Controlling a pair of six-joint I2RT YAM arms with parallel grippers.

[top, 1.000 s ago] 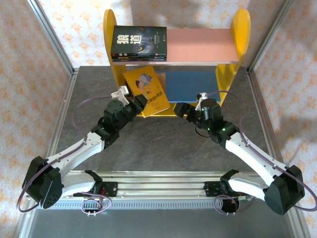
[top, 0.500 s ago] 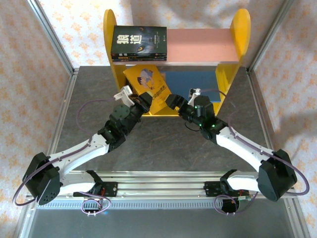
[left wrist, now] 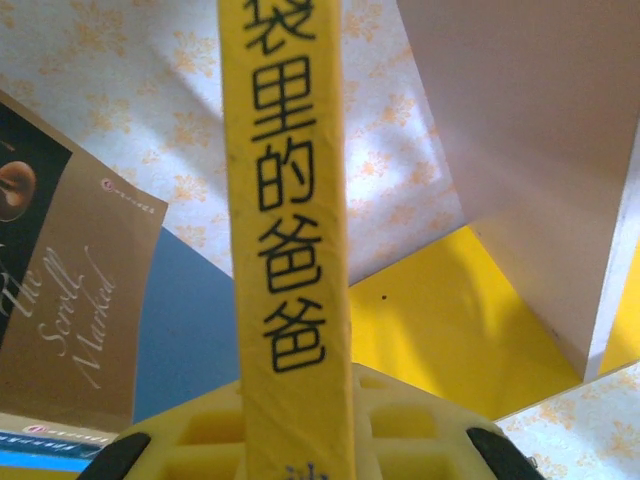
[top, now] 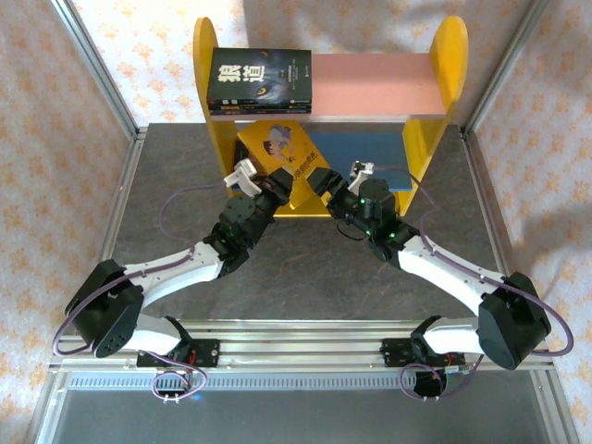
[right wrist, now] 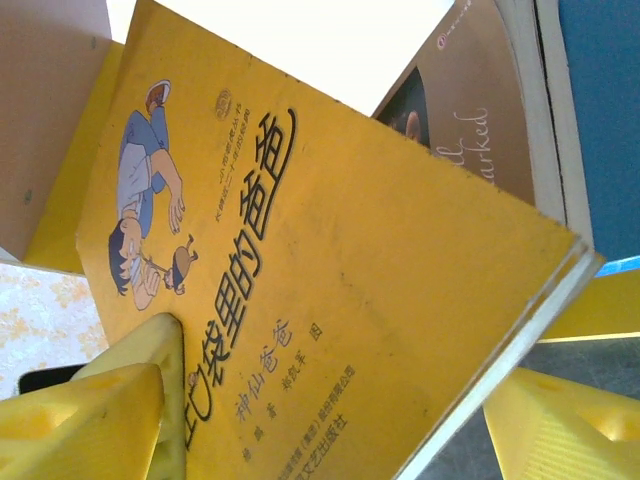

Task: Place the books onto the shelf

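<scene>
Left gripper (top: 274, 183) is clamped on the spine of the yellow book (top: 280, 148). In the left wrist view the spine rises straight out from between the jaws. I judge the spine grip is chosen so the book goes in thin edge first, under the pink upper board (top: 379, 83).

The book sits tilted at the mouth of the lower tier of the shelf (top: 450, 55). Its far part is over the blue lower board (top: 370, 148) and its near corner points back toward the table (top: 305, 268). Not yet seated.

Right gripper (top: 323, 178) has its jaws wide, straddling the book's near right corner. In the right wrist view one finger (right wrist: 120, 400) lies over the front cover, contact unclear. The other (right wrist: 560, 420) stands apart from the page edge. Nothing pinched. I read this as a guide or a second hold in preparation, to stop the book swinging about the left grip.

Brown book (right wrist: 460, 130) lies on the blue board just behind the yellow one, so the incoming book must settle against or over it. The dark books (top: 259, 81) are stacked flat at the left end of the pink board.

Risk, as I see it: a thin paperback held by its spine alone may fan open.
</scene>
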